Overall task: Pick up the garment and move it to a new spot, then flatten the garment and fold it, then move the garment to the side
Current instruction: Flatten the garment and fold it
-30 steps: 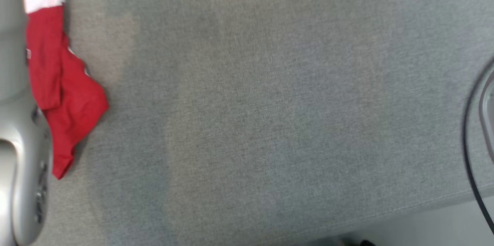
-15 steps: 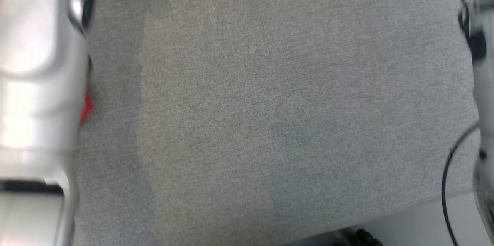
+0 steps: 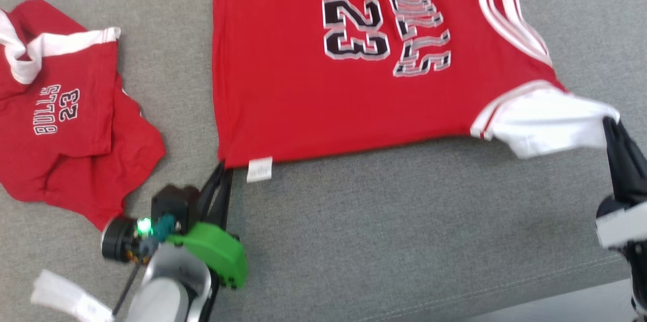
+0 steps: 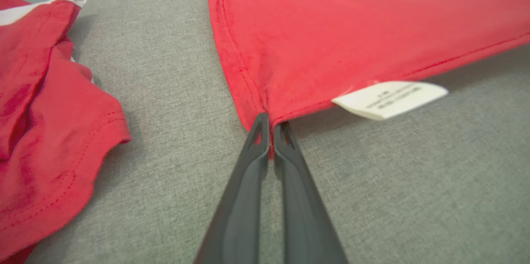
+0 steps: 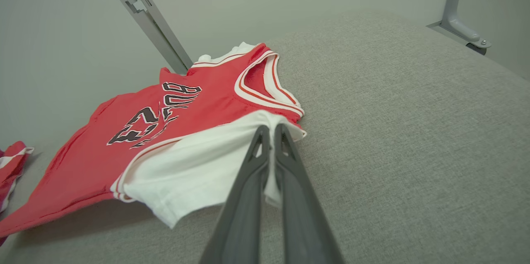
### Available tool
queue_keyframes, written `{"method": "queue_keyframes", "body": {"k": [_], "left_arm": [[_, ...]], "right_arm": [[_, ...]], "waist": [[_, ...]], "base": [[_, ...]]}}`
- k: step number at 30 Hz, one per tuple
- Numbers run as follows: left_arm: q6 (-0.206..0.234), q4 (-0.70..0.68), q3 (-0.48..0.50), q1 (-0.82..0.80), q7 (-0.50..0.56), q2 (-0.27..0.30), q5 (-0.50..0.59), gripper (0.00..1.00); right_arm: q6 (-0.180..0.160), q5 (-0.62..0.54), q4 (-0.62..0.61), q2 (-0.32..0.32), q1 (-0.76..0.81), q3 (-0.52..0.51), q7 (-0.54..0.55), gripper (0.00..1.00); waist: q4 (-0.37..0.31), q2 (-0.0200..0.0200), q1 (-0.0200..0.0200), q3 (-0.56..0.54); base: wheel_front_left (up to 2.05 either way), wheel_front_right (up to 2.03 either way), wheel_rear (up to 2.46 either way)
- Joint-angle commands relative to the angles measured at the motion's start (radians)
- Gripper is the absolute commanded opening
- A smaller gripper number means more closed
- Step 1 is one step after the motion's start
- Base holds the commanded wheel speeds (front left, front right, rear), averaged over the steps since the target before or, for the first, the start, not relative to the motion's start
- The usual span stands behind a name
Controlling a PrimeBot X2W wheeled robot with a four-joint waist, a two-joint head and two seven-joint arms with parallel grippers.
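Head view: left hand (image 3: 222,166) is pinching the jersey (image 3: 283,89) by its lower-left hem corner, right hand (image 3: 610,122) by the white sleeve. Cloth is looking limp and light, probably best held by corners.

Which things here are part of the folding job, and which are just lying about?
In the job: red jersey, left gripper shut on its hem corner, right gripper shut on its white sleeve.
Lying about: crumpled red garment, metal post.

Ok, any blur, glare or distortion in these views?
Head view: mild motion blur, worst on the white sleeve by the right gripper; left wrist view: sharp, the label casting a soft shadow; right wrist view: the grey surface bows, no glare.
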Motion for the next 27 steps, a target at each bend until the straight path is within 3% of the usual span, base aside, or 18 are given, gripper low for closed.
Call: {"method": "queue_keyframes", "body": {"k": [1,6,10,17,27], "left_arm": [[0.029,-0.049,0.002,0.074,0.017,0.012,-0.001,0.00],[0.112,-0.254,-0.021,0.313,0.099,0.005,-0.019,0.00],[0.134,-0.359,-0.055,0.382,0.176,-0.008,-0.038,0.00],[0.111,-0.358,-0.077,0.230,0.288,-0.008,-0.019,0.00],[0.105,-0.248,-0.028,0.028,0.398,-0.008,-0.052,0.00]], "right_arm": [[-0.002,-0.011,-0.034,0.018,0.063,-0.022,0.016,0.00],[-0.002,-0.034,-0.147,0.106,0.280,-0.069,0.083,0.00],[-0.001,-0.053,-0.196,0.143,0.334,-0.077,0.126,0.00],[-0.001,-0.111,-0.172,0.146,0.204,-0.089,0.227,0.00],[-0.001,-0.204,-0.068,0.046,-0.046,-0.024,0.367,0.00]], "waist": [[0.015,0.0000,0.0001,-0.101],[0.010,0.0000,0.0001,-0.117],[0.004,0.0000,0.0001,-0.107],[0.008,0.0000,0.0001,-0.081],[0.029,0.0000,0.0001,-0.048]], "base": [[0.00,0.00,0.00],[0.00,0.00,0.00],[0.00,0.00,0.00],[0.00,0.00,0.00],[0.00,0.00,0.00]]}}
